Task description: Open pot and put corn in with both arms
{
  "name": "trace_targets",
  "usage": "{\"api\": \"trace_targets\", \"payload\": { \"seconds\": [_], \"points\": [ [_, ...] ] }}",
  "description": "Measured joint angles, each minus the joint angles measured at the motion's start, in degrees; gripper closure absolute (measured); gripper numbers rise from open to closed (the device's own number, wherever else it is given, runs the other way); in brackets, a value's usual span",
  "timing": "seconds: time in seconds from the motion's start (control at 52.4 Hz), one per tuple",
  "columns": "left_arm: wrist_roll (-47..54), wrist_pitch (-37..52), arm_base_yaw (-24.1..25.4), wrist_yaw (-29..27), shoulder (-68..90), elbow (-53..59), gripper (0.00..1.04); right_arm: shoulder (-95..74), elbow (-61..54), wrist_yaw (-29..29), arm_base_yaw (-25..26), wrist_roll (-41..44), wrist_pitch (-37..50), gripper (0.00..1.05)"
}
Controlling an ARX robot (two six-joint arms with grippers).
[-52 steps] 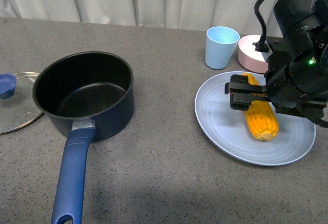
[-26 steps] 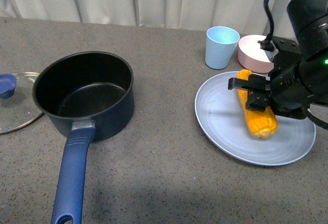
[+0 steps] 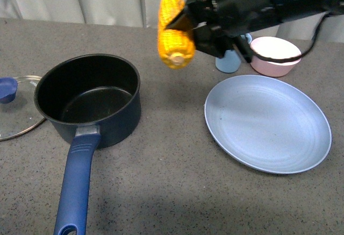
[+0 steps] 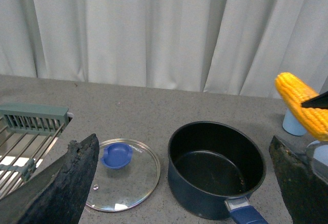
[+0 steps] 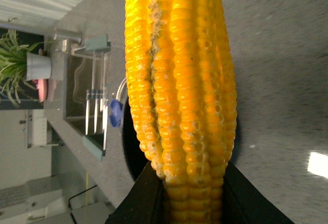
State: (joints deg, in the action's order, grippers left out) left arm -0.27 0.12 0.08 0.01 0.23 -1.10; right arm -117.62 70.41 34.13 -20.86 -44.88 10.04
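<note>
Holding corn [image 3: 173, 30] aloft, right gripper [image 3: 186, 23] half-hides cup [image 3: 228, 63] (pot [image 3: 110, 121] lidless).

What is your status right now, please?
Right gripper shut on corn, held in the air, not yet in pot. Left gripper open, empty. Lid off beside pot; pot empty, nothing in the way.

Table [image 3: 172, 181] with pot [image 3: 88, 98], lid [image 3: 16, 123], plate [image 3: 267, 123]
</note>
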Motion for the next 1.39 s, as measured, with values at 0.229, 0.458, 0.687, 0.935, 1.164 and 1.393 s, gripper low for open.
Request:
{"api": "trace_targets", "payload": {
  "seconds": [0.229, 0.458, 0.687, 0.935, 1.164, 1.393],
  "points": [
    [0.0, 0.0, 0.0, 0.0, 0.0, 0.0, 0.06, -6.8, 8.9, 0.0, -6.7, -6.0, -2.2, 0.87],
    [0.0, 0.0, 0.0, 0.0, 0.0, 0.0, 0.06, -12.1, 15.2, -1.0, -11.9, -6.4, -6.9, 0.87],
    [0.0, 0.0, 0.0, 0.0, 0.0, 0.0, 0.06, -13.1, 16.0, -3.1, -13.2, -5.2, -10.4, 0.68],
    [0.0, 0.0, 0.0, 0.0, 0.0, 0.0, 0.06, -13.2, 15.4, -4.3, -12.1, -4.2, -8.0, 0.16],
    [0.0, 0.0, 0.0, 0.0, 0.0, 0.0, 0.06, -7.8, 10.3, -10.3, -10.1, -0.4, -3.9, 0.09],
    [0.0, 0.0, 0.0, 0.0, 0.0, 0.0, 0.06, 9.6, -7.8, -33.7, -4.0, 14.0, 6.5, 0.09]
  ]
}}
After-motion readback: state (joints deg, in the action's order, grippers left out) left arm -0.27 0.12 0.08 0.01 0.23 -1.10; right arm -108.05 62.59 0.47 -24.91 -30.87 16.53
